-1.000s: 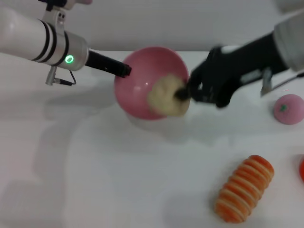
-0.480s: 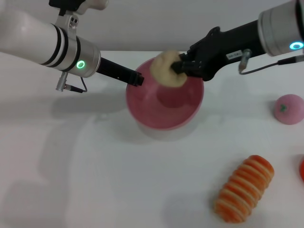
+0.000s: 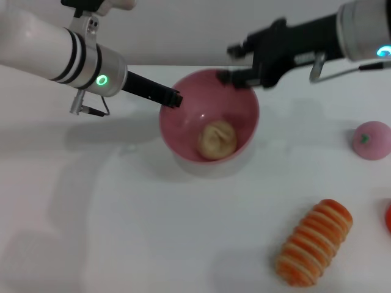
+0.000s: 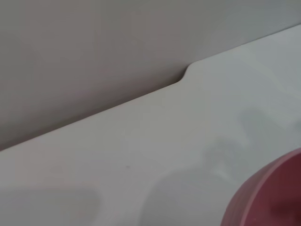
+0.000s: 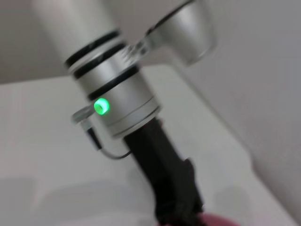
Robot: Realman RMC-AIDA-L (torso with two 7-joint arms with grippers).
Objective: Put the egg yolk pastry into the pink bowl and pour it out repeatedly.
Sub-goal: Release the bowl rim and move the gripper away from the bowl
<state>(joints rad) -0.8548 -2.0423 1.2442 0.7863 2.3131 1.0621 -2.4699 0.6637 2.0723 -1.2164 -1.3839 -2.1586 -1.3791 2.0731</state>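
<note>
Now the egg yolk pastry (image 3: pixel 216 139) is lying loose on the floor of the pink bowl (image 3: pixel 183 131), slightly toward the near side, touching nothing but the bowl. The left gripper (image 3: pixel 173 97) is pinching the bowl's rim on the robot's left, its dark fingers closed onto the wall and holding the bowl up a little above the white table (image 3: pixel 122 232). The right gripper (image 3: pixel 235 63) is hovering over the far rim with its fingers parted and nothing between them, clear of the pastry below.

Judging by its rounded, dimpled shape, the pastry is looking like a light, soft lump that is likely giving a little under pressure, so a gentle pinch across its widest part from above seems the safest hold; a hard squeeze is risking a dent. The bowl is appearing smooth, stiff and light, and its slick rim is probably needing a firm closed grip near the edge, as it is getting now, for tipping without slipping.

A pink ball with a green mark (image 3: pixel 371 140) and an orange-and-cream striped roll (image 3: pixel 314 242) are lying well apart on the robot's right, both untouched.
</note>
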